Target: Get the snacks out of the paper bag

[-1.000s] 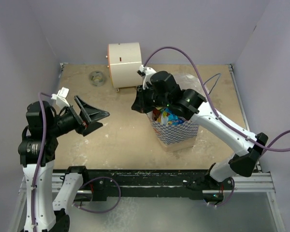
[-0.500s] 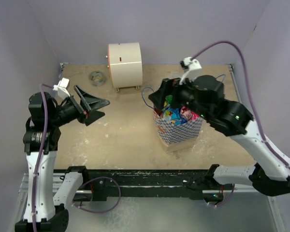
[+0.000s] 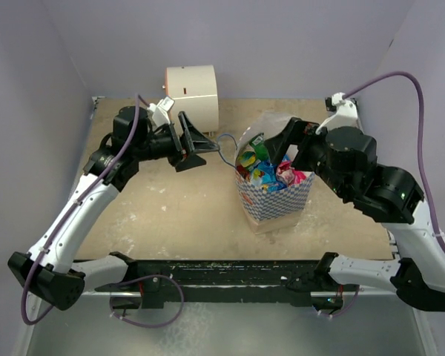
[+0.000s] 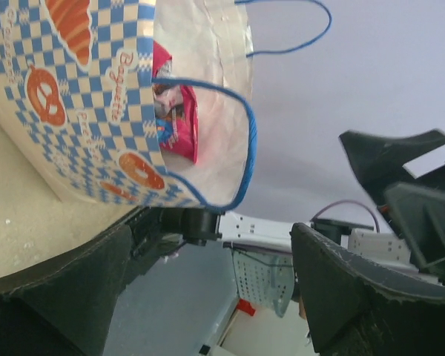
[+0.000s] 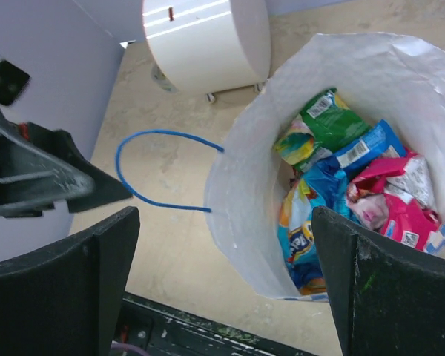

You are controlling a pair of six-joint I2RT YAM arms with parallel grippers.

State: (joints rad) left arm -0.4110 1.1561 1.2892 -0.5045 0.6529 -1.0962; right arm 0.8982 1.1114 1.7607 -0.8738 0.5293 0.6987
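Swung in from the left, the left gripper (image 3: 202,150) is held agape by the handle (image 3: 224,144) of the bag (image 3: 271,202); the right gripper (image 3: 271,152), also agape, is poised over the snacks (image 3: 263,172) inside. The bag could be toppled if the handle is snagged.

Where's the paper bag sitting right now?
Top view: the paper bag stands right of centre, just below the right gripper, with the left gripper at its left and the cream box behind.

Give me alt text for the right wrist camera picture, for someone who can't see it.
An open paper bag, white inside, holds green, blue and pink snacks, seen from above between the open right gripper's dark fingers. Its blue cord handle loops out over the tan table, with a cream cylindrical box behind.
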